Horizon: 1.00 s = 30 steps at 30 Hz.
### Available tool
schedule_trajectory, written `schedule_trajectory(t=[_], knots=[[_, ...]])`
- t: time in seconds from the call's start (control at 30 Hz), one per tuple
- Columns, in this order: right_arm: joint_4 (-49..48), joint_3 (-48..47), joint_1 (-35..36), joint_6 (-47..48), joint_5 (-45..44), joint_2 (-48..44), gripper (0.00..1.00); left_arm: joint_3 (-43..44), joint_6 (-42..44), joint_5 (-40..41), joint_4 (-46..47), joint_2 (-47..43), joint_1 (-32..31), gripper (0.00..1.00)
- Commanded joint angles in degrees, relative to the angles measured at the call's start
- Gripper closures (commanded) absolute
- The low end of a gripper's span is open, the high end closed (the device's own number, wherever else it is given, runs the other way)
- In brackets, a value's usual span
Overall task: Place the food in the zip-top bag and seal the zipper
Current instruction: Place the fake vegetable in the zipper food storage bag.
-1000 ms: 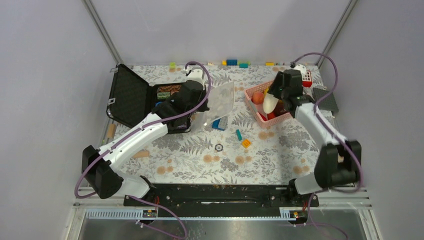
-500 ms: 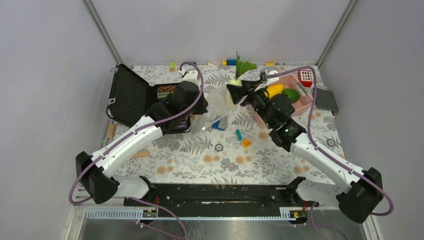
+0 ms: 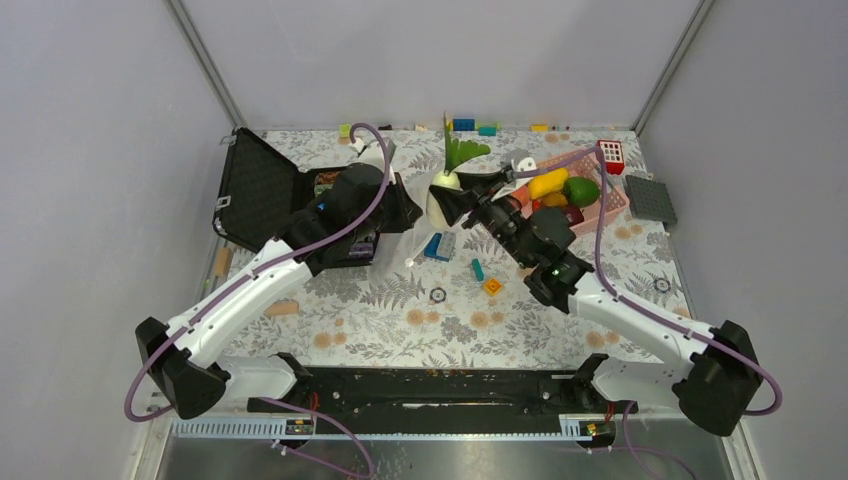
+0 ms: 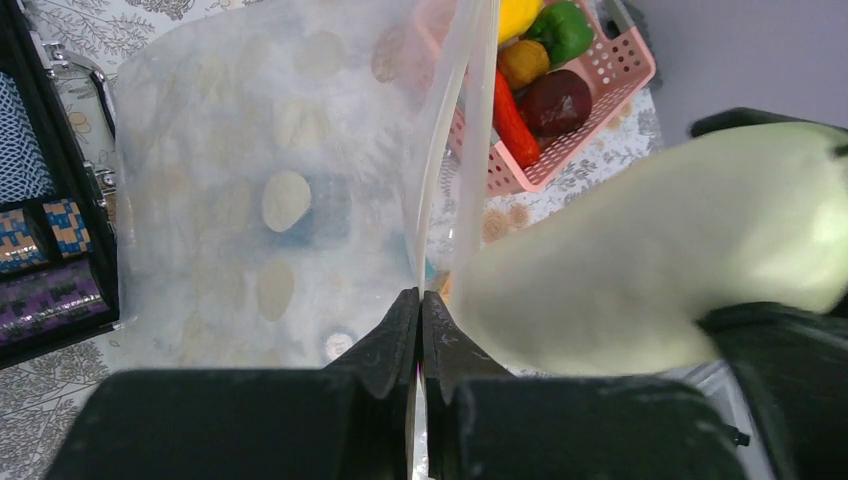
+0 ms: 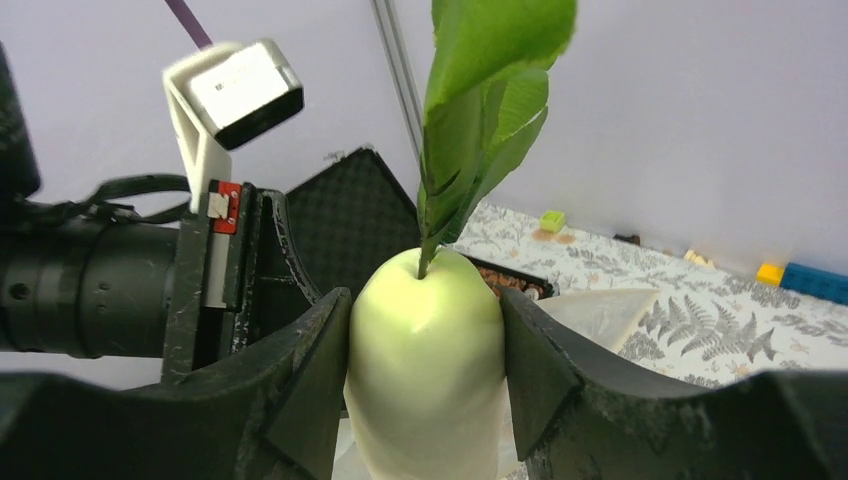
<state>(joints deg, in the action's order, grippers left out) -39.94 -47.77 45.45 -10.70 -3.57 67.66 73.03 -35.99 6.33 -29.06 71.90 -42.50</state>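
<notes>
My left gripper (image 4: pixel 420 300) is shut on the edge of the clear zip-top bag (image 4: pixel 250 200) and holds it up above the table; the whitish zipper (image 4: pixel 450 150) runs upward from the jaws. In the top view this gripper (image 3: pixel 405 210) is beside the open black case. My right gripper (image 5: pixel 425 380) is shut on the white radish (image 5: pixel 425 360) with green leaves, held just right of the bag's mouth (image 3: pixel 440 195). The pink basket (image 3: pixel 608 210) holds the banana (image 3: pixel 548 182), green pepper (image 3: pixel 582 190), round yellow-orange piece, red chilli (image 4: pixel 510 115) and dark red piece (image 4: pixel 558 100).
An open black hard case (image 3: pixel 255 200) stands at the left. Small bricks lie along the back edge (image 3: pixel 463 125) and under the bag (image 3: pixel 440 245), with more near the middle (image 3: pixel 492 287). A grey baseplate (image 3: pixel 650 198) lies at the far right.
My right arm swung left from the pink basket, carrying the radish over to the bag's mouth. My left gripper shifted slightly left with the bag still held.
</notes>
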Motion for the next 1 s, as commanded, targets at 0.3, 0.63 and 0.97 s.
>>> schedule_trajectory(t=[0.3,0.63,0.97], knots=[[-4.25,1.77,0.52,-0.84,-2.75,-10.81,0.72,-0.26,-4.54,-4.86,0.24,-3.56,-0.43,1.00],[-8.57,3.12,0.51,0.06,-0.24,-3.25,0.72,-0.90,-5.29,-5.33,-0.59,-5.94,-1.46,1.00],[-10.90,14.23,0.60,0.09,9.10,-6.15,0.74,-1.10,-6.54,-0.88,0.23,-7.51,-1.47,1.00]])
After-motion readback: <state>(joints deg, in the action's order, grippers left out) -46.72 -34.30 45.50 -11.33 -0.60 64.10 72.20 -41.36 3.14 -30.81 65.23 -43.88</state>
